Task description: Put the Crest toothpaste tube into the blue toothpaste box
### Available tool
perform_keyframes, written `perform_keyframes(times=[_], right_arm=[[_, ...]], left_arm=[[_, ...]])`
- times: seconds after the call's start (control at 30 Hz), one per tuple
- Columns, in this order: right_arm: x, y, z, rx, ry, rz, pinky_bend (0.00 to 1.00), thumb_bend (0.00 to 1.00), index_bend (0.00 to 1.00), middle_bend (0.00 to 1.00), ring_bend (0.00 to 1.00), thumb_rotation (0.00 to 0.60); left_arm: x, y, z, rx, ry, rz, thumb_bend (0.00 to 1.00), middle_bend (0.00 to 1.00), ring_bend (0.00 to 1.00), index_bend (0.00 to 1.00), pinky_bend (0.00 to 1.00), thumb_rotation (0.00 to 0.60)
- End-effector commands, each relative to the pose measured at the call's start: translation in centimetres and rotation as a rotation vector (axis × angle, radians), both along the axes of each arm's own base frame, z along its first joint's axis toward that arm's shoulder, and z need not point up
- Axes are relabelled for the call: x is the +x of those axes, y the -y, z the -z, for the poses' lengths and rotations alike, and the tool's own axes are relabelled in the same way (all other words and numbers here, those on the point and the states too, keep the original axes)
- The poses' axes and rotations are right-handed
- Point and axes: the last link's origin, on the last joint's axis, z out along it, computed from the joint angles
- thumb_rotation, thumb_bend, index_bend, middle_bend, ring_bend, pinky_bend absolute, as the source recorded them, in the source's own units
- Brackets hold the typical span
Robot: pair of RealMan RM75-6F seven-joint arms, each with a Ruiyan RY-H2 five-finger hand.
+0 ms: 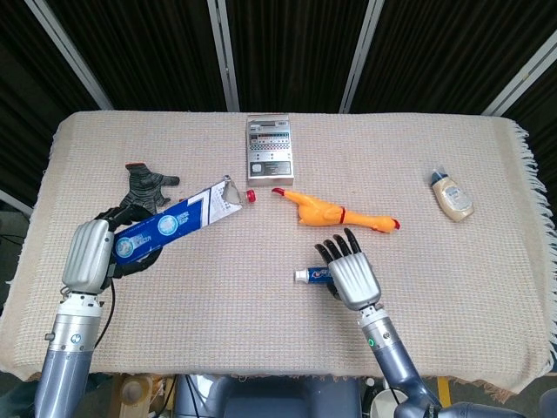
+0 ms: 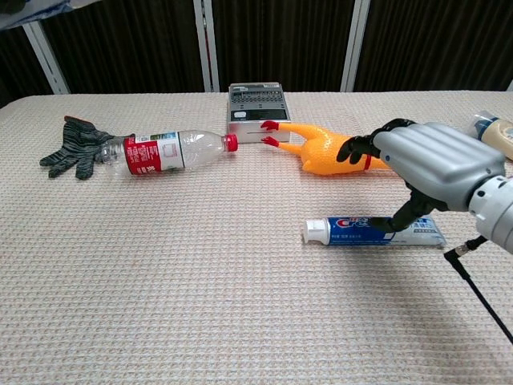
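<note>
the left hand was raised at the left of the head view on its silver forearm, dark fingers wrapped around what it gripped. the right arm reached forward from the near edge, its hand back-up with fingers apart and curved downward; in the chest view its thumb pointed down, and whether it touched anything could not be told.

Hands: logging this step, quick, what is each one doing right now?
Left hand: holding the blue toothpaste box off the table.
Right hand: open, over the Crest toothpaste tube, not gripping it.
</note>
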Motion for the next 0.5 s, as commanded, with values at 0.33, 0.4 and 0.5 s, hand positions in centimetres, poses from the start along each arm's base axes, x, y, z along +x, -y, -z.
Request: perform_keyframes(times=[0.33, 0.4, 0.5], right_arm=[[-3.5, 1.2, 0.7, 0.024, -0.02, 0.082, 0.07, 0.24, 0.28, 0.38, 0.2, 0.6], [-4.1, 1.2, 0.7, 0.023, -0.017, 0.097, 0.07, 0.24, 0.28, 0.38, 0.2, 0.6], [-4.9, 1.2, 0.5, 0.02, -0.016, 0.11, 0.07, 0.24, 0.28, 0.38, 0.2, 0.6]], left_arm=[[-1.0, -0.4, 2.5, -0.071, 0.03, -0.013, 0.39, 0.47, 0.38, 0.49, 0.37, 0.6], [-1.0, -0.5, 3.1, -0.094, 0.048, -0.004, 0.39, 0.48, 0.38, 0.49, 0.37, 0.6], [-1.0, -0.5, 4.2, -0.147, 0.071, 0.022, 0.39, 0.48, 0.38, 0.49, 0.37, 0.6]])
